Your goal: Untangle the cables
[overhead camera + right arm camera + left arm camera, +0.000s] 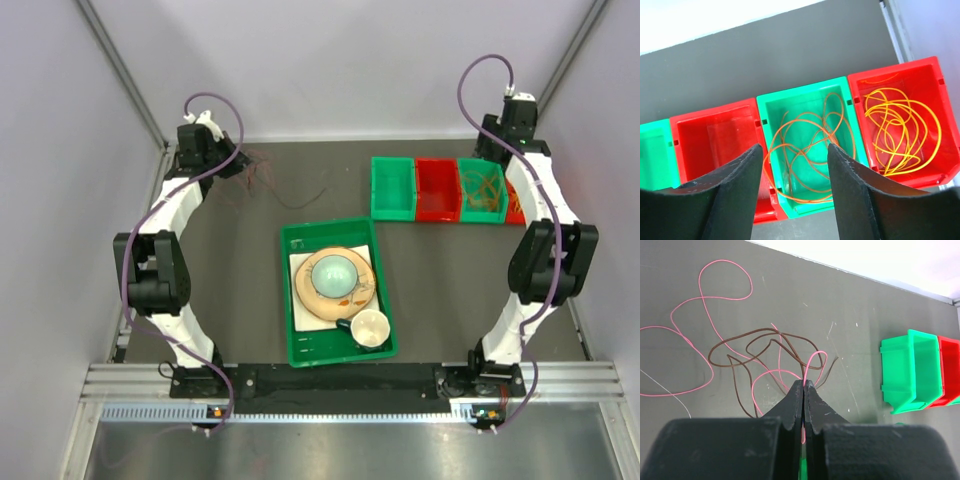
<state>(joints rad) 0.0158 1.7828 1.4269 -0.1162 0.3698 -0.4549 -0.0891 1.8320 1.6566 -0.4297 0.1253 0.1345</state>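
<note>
**A:** What sits closest to the arm bases?

**B:** The green tray [288,300]. A white cup [369,327] stands in its near right corner, and just behind that is a pale bowl [332,272] on a plate [304,287].

**A:** And the loose wires?

**B:** Beyond the tray and off to its left, on the dark table [230,300]. The left gripper [803,385] is there, with its fingers pressed together on a pink cable [715,262] that runs up between the tips. A brown cable [760,332] loops over the pink one just past the fingertips (they cross in several spots).

**A:** And the other side?

**B:** Beyond the tray to its right there is a row of bins. The right gripper [795,147] hangs above them with its fingers parted and nothing between them. Under it a green bin [800,92] holds an orange cable [805,116]. The red bin [935,70] beside it, farther out from the tray, holds a coiled yellow cable [900,125].
</note>
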